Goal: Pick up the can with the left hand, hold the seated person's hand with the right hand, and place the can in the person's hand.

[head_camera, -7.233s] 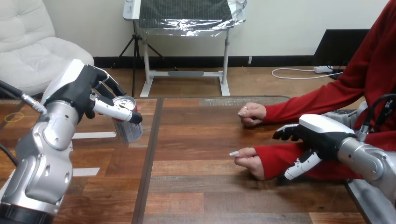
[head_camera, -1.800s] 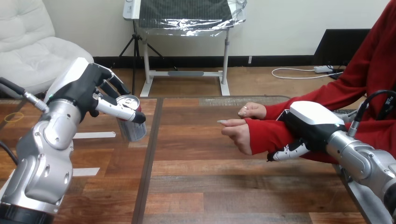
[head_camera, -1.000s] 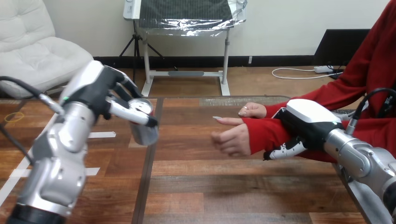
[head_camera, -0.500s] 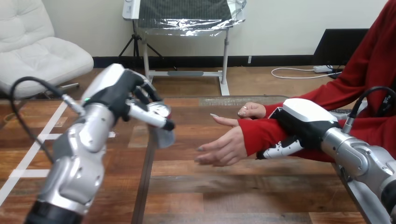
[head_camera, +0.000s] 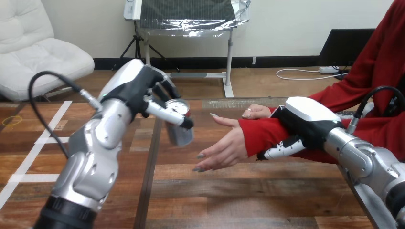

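L hand point(head_camera: 143, 93) grips the can point(head_camera: 180, 132) above the bench point(head_camera: 215, 191), just beside the person's hand point(head_camera: 223, 149), open, w/ a gap between. R hand point(head_camera: 305, 125) wraps the person's forearm point(head_camera: 260, 136).

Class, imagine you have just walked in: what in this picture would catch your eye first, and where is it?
At centre-left, the left hand holds a can in the air, just short of the person's hand, which is open at the middle with its palm toward the can. At the right, the right hand is curled round the person's red-sleeved forearm.
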Robot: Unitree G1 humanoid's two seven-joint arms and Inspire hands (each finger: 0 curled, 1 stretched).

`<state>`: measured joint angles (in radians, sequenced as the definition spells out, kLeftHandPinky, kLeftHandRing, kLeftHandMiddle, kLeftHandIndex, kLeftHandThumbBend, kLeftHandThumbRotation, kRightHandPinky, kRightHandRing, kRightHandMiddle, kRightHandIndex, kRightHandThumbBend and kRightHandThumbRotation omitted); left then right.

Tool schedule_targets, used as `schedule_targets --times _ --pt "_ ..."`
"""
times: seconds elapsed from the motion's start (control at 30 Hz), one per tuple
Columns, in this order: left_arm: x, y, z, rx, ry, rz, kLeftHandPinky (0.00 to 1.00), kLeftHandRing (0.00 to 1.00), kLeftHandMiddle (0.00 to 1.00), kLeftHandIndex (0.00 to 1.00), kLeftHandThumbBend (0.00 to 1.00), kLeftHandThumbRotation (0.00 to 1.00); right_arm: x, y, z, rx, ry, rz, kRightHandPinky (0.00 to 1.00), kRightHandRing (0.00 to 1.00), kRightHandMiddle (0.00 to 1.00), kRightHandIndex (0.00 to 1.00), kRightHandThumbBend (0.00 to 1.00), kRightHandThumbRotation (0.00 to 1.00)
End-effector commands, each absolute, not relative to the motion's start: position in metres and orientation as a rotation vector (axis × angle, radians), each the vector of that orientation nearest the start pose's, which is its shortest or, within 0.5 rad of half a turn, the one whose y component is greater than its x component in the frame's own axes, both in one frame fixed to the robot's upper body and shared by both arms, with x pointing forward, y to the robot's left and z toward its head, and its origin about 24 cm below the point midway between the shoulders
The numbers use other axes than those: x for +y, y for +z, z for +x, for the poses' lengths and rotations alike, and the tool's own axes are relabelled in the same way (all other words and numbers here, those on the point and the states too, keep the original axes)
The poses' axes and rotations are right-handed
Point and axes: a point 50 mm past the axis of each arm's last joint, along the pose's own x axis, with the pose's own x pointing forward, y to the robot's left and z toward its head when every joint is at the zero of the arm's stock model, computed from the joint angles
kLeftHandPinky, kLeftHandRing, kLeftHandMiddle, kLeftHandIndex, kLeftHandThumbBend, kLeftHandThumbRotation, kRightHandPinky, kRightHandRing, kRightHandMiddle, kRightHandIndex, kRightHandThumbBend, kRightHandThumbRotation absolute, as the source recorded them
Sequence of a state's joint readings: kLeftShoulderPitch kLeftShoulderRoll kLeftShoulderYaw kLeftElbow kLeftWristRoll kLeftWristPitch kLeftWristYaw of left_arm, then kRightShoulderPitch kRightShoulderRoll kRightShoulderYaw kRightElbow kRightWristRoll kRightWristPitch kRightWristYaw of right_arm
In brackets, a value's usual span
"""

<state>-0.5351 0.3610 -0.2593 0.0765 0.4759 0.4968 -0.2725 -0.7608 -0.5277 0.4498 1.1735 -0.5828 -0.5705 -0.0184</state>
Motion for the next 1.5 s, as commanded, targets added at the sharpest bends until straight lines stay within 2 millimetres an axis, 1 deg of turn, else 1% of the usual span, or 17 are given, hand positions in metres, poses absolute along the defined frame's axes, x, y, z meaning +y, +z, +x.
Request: schedule_targets --times 0.0,0.17,0.4,0.83,1.07,1.47 --pt "0.131 0.157 0.350 -0.017 -0.218 0.900 0.27 0.36 0.42 0.44 0.77 0.00 -0.190 0.080 0.367 -0.170 0.461 -1.177 0.27 0.28 0.32 0.32 0.75 0.39" --pt "0.125 0.155 0.352 -0.028 -0.239 0.890 0.26 0.35 0.42 0.44 0.77 0.00 -0.188 0.080 0.367 -0.171 0.468 -1.181 0.29 0.29 0.32 0.32 0.75 0.41" --pt "0.117 0.153 0.354 -0.037 -0.264 0.879 0.27 0.35 0.42 0.44 0.79 0.00 -0.184 0.081 0.368 -0.184 0.474 -1.185 0.35 0.33 0.35 0.35 0.75 0.44" --pt "0.106 0.150 0.357 -0.034 -0.286 0.856 0.28 0.37 0.43 0.44 0.78 0.00 -0.179 0.083 0.369 -0.201 0.479 -1.185 0.38 0.36 0.38 0.38 0.74 0.46" --pt "0.099 0.148 0.357 -0.032 -0.301 0.842 0.27 0.35 0.41 0.43 0.78 0.00 -0.177 0.083 0.370 -0.211 0.477 -1.183 0.37 0.35 0.37 0.36 0.74 0.47" --pt "0.090 0.143 0.357 -0.024 -0.323 0.826 0.25 0.34 0.41 0.43 0.79 0.00 -0.174 0.085 0.370 -0.235 0.469 -1.175 0.28 0.28 0.31 0.29 0.75 0.47"
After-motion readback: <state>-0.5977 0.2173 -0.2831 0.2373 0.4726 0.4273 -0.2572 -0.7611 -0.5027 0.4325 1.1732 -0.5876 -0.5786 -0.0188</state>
